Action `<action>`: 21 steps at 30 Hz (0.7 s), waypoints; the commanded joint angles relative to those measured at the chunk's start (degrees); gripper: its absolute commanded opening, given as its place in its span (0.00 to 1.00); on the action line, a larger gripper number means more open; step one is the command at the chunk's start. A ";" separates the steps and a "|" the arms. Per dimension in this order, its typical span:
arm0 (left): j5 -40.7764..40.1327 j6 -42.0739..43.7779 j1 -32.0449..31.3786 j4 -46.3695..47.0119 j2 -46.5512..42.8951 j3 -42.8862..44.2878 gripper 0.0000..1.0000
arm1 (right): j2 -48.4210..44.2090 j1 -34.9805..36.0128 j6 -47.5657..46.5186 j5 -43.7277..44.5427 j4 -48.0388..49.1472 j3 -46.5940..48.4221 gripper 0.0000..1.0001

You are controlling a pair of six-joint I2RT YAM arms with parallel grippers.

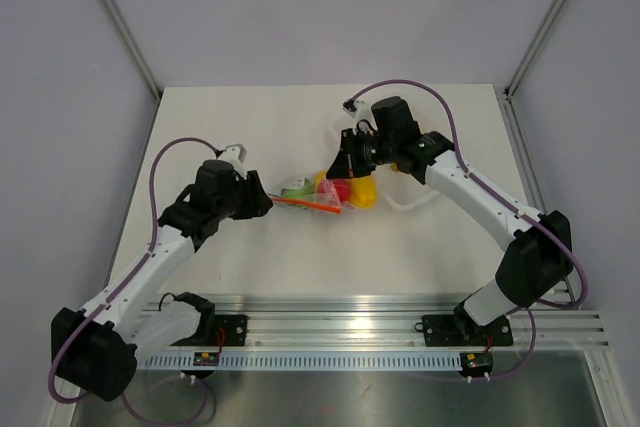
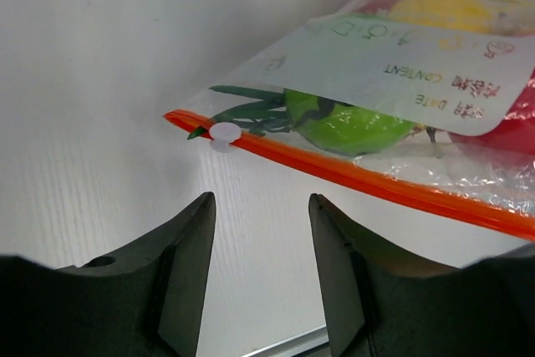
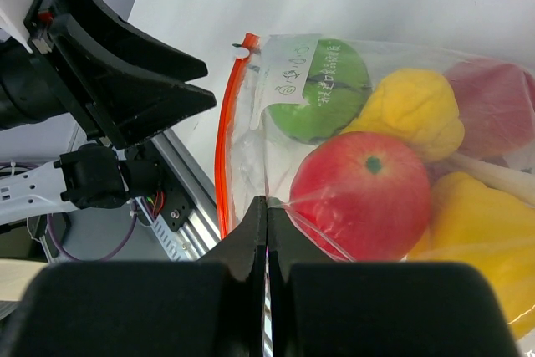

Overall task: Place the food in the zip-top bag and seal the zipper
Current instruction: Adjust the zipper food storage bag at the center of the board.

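**Top external:** The zip-top bag (image 1: 335, 193) hangs above the table (image 1: 300, 267), packed with toy food, and my two arms meet at it. My left gripper (image 1: 264, 199) stands just beside the bag's left end, where the zipper (image 1: 312, 204) shows as an orange-red line. My right gripper (image 1: 338, 162) holds the bag's far side. I judge it is set there to anchor the bag against any pull along the strip.

**Left wrist:** My left gripper (image 2: 261, 206) is released, its fingers (image 2: 188, 248) apart with nothing between them. It points at the zipper (image 2: 359, 177) but does not touch it. The white slider (image 2: 224, 132) sits at the end of the strip nearest these fingers. Behind the strip, inside the bag, the green round fruit (image 2: 347, 127) and green stalks (image 2: 251, 110) lie under a white label (image 2: 401, 64). Some food looks to be still in the white basket. I cannot tell from here whether the seam is pressed shut along its whole length.

**Right wrist:** My right gripper (image 3: 266, 211) is clenched tight. The bag's clear film runs straight into the fingertips, so I judge I am pinching a fold of plastic to keep the bag steady and taut. A red round fruit (image 3: 364, 194), the yellow pepper (image 3: 418, 110) and the green round fruit (image 3: 322, 89) crowd against the film. The zipper (image 3: 226, 148) runs down the bag's left edge, and beyond it the left gripper (image 3: 207, 81) waits with its fingers spread.
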 commanded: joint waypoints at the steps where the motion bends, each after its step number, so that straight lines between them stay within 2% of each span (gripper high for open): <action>1: 9.12 8.38 0.03 7.80 -0.13 -0.70 0.51 | -2.13 -0.45 -0.04 -2.39 3.27 0.96 0.00; 5: 6.85 10.06 -0.06 7.71 1.10 0.70 0.53 | -1.78 -0.45 -0.13 -2.48 2.92 1.31 0.00; 8: 5.44 7.52 -0.06 7.37 3.20 1.93 0.55 | -1.69 -0.45 -0.13 -2.48 2.83 1.31 0.00; 13: 6.49 7.60 -0.94 5.87 5.67 4.57 0.54 | -1.78 -0.45 -0.04 -2.65 2.40 1.57 0.00; 20: 4.92 13.39 -1.55 9.64 -2.23 1.58 0.53 | -1.96 -0.45 -0.56 -3.00 2.04 1.40 0.00; 21: 5.17 16.18 -1.73 10.43 -3.02 1.06 0.48 | -1.96 -0.45 -0.65 -3.09 2.13 1.48 0.00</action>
